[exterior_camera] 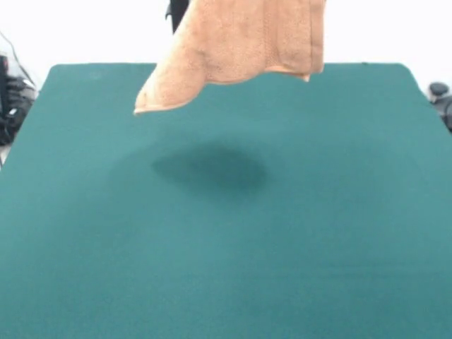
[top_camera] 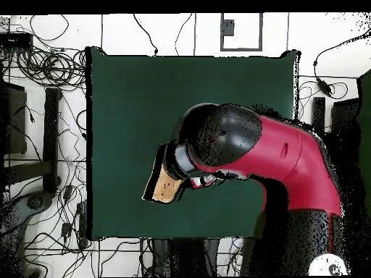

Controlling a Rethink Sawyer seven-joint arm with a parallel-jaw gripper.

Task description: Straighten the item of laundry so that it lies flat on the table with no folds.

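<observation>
Near table: the dark green table (exterior_camera: 226, 282) is bare in its front half in the front view; nothing lies on it there.
Shadow: a soft dark oval on the felt around mid-table, directly below the hanging cloth, so the cloth is off the surface, with clear air beneath it.
Towel: the orange-tan terry towel (exterior_camera: 233, 42) hangs in the air above the far half of the table, bunched and draped, running out of the picture at the top. It touches the table nowhere.
Towel's lie: its lowest corner points down and to the picture's left in the front view; a shorter flap with a border band hangs at the right. The long fall is roughly vertical, from the hold downward.
Overhead check: only a small tan wedge of towel (top_camera: 164, 186) shows past the arm's wrist, over the table's half nearer the robot's base.
Gripper: hidden under the red and black arm (top_camera: 282, 156) from above and cut off in the front view; I cannot tell its state, though the towel clearly hangs from that end.
Relation for the next move: the towel lies straight below the end effector, so I judge lowering and dragging would lay the low corner down first.
</observation>
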